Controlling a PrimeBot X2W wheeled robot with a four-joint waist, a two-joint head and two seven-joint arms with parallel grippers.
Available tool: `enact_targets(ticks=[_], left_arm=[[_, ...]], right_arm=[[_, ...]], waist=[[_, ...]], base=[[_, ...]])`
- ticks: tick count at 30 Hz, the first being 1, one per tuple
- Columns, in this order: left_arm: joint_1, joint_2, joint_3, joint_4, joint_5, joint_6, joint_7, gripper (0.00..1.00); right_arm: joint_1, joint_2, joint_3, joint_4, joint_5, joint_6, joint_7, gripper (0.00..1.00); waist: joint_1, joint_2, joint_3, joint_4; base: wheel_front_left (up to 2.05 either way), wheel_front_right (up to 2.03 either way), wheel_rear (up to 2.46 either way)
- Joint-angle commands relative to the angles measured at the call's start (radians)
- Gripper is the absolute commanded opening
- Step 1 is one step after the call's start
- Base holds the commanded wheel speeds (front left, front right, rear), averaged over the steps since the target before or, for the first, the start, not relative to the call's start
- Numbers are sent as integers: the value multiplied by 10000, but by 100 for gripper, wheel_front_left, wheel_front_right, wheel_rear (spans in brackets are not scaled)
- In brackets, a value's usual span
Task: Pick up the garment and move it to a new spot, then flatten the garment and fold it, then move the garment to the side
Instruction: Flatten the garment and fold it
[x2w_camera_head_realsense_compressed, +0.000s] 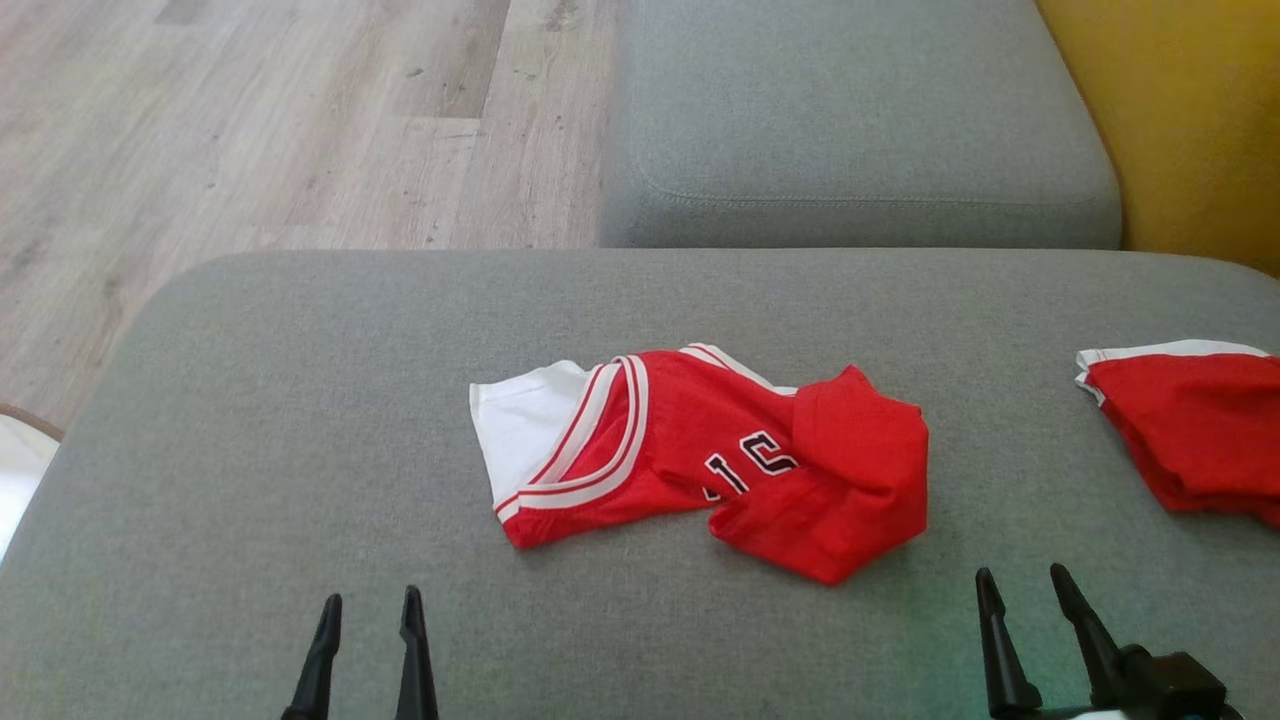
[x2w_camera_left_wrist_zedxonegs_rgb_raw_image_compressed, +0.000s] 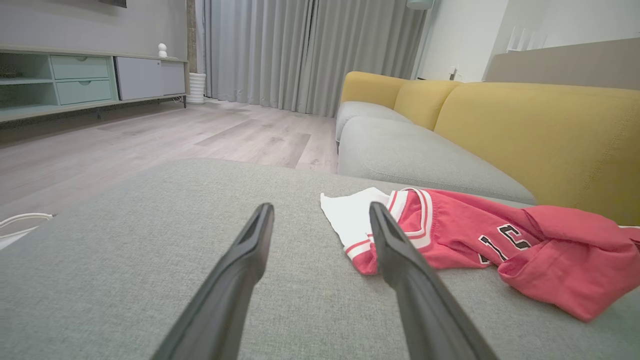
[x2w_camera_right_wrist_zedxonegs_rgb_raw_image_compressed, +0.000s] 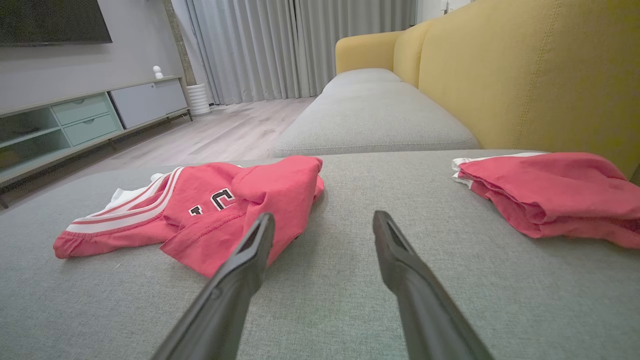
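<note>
So the red jersey (x2w_camera_head_realsense_compressed: 700, 460) is lying crumpled about midway across the grey cushion (x2w_camera_head_realsense_compressed: 300, 400). Part of it is flat with the number showing, and the end toward the cushion's right side is doubled over into a lump. Both grippers sit at the cushion's near edge, touching nothing: left gripper (x2w_camera_head_realsense_compressed: 372, 595) near-left, right gripper (x2w_camera_head_realsense_compressed: 1021, 570) near-right, each with fingers spread and empty. A second red garment (x2w_camera_head_realsense_compressed: 1190, 430) lies folded at the cushion's right edge, well apart. My guess is the jersey's light, floppy and a bit slick, so it'll sag and slip if pinched thin. I'd grab the white-striped trim at one end and the bunched fold at the other, catching doubled layers.
</note>
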Motion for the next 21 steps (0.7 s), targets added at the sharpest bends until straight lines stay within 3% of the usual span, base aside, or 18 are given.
enact_targets(ticks=[1,13,21], left_arm=[[-284,-111,370,-263,101,-52,-94,100],[-388,-305,400,394,502,-728,-95,100],[-2186,-342,-73,2237,377,-1433,-20,100]], right_arm=[[-324,-70,227,-271,-80,-7,-110,100],[-323,-59,430,-245,-115,-7,-111,100],[-574,-200,682,-379,-17,-7,-111,100]], waist=[[0,-1,-14,-10],[0,-1,31,-190],[0,-1,743,-602]], base=[[0,0,0],[0,0,0],[0,0,0]])
